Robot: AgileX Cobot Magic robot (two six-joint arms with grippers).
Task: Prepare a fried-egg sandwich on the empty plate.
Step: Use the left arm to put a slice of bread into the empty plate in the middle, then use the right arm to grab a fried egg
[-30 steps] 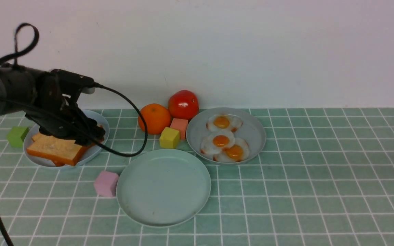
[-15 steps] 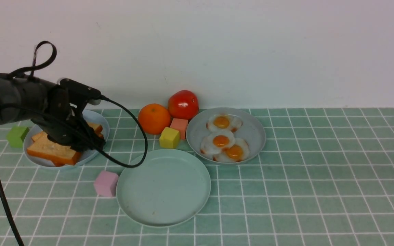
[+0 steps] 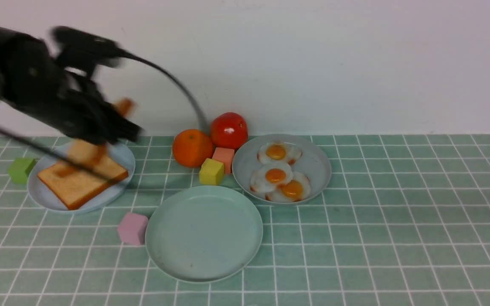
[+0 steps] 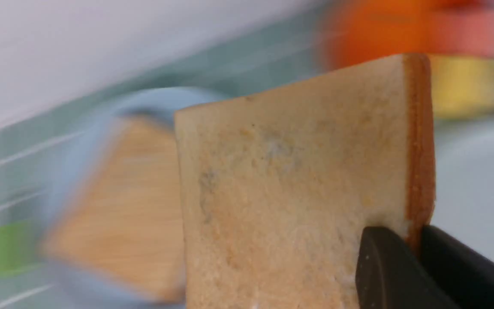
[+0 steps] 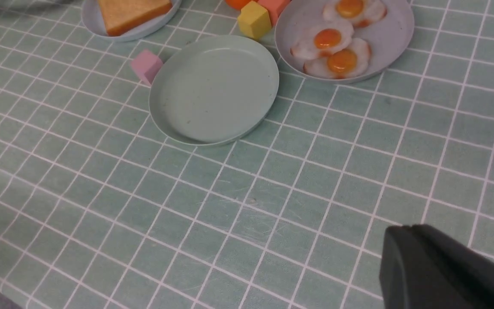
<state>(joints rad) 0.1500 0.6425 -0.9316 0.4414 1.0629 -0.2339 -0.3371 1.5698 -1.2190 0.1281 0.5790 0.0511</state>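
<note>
bread slice (image 4: 298, 184) is clamped at one crust corner between the black fingers (image 4: 384, 274) of the left gripper (image 4: 416, 242). it hangs tilted on edge above the light blue plate (image 3: 41, 197). the front view blurs both the arm and the slice, so we cannot tell how far the slice sits above that plate.

we find a second slice (image 3: 79, 180) lying flat on the light blue plate. this plate sits at ten o'clock from the sage-green plate (image 3: 204, 233), which holds nothing.

we count three fried eggs (image 3: 275, 175) touching one another on the grey-blue plate (image 3: 317, 165), at one o'clock from the sage-green plate and just beside it.

at twelve o'clock from the sage-green plate we see a yellow block (image 3: 211, 171) and a salmon block (image 3: 223, 156). an orange (image 3: 192, 147) and a tomato (image 3: 228, 129) stand behind them by the wall. a pink block (image 3: 132, 228) rests against the sage-green rim at nine o'clock. a green block (image 3: 21, 169) lies at nine o'clock from the light blue plate.

right gripper (image 5: 410, 240) has its fingers pressed together, with nothing between them, over bare tiles.
</note>
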